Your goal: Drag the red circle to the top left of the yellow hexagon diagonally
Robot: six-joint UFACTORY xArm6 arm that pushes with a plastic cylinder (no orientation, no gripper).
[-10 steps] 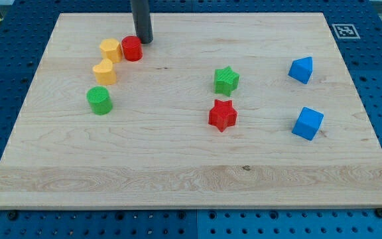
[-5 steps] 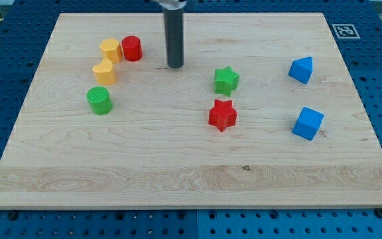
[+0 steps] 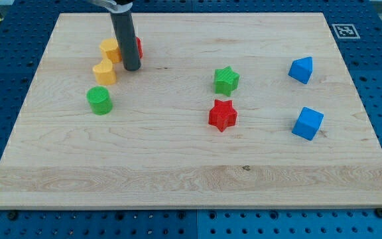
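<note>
The red circle (image 3: 139, 47) is mostly hidden behind my rod, only its right edge showing, right of the yellow hexagon (image 3: 109, 50) near the view's top left. My tip (image 3: 132, 68) rests on the board just below the red circle and to the lower right of the hexagon. A second yellow block (image 3: 103, 72) with a rounded heart-like shape lies just left of the tip.
A green circle (image 3: 99, 100) lies below the yellow blocks. A green star (image 3: 226, 80) and a red star (image 3: 222, 115) sit in the middle. Two blue blocks (image 3: 301, 69) (image 3: 308, 123) are at the right. The wooden board (image 3: 191, 186) has a marker tag (image 3: 345, 30) at its top right corner.
My tip went from beside the red circle's upper right out to the right, then came back left to just below the red circle. The blocks have not visibly moved.
</note>
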